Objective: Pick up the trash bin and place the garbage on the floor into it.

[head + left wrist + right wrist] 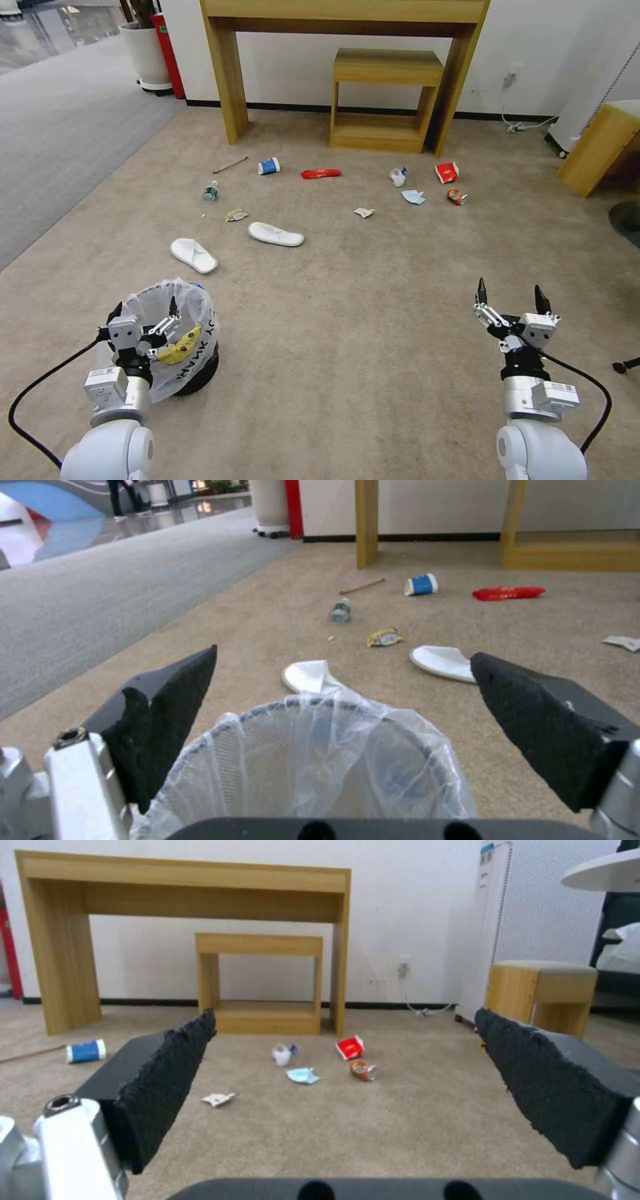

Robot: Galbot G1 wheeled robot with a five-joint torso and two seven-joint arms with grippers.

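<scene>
Trash bin (190, 347) sits on the beige floor (347, 320) at near left, clear bag liner up, with the left gripper (143, 317) spread wide over its rim, one finger each side, nothing gripped. Right gripper (512, 297) hovers at near right, well apart from the bin, jaws released and holding nothing. Garbage lies scattered farther out: two white slippers (193, 255) nearest the bin, then a small bottle (211, 192), wooden stick (230, 165), blue-white cup (269, 166), red wrapper (321, 174), and to the far right a tissue (398, 176), blue mask (413, 197) and red carton (447, 173).
</scene>
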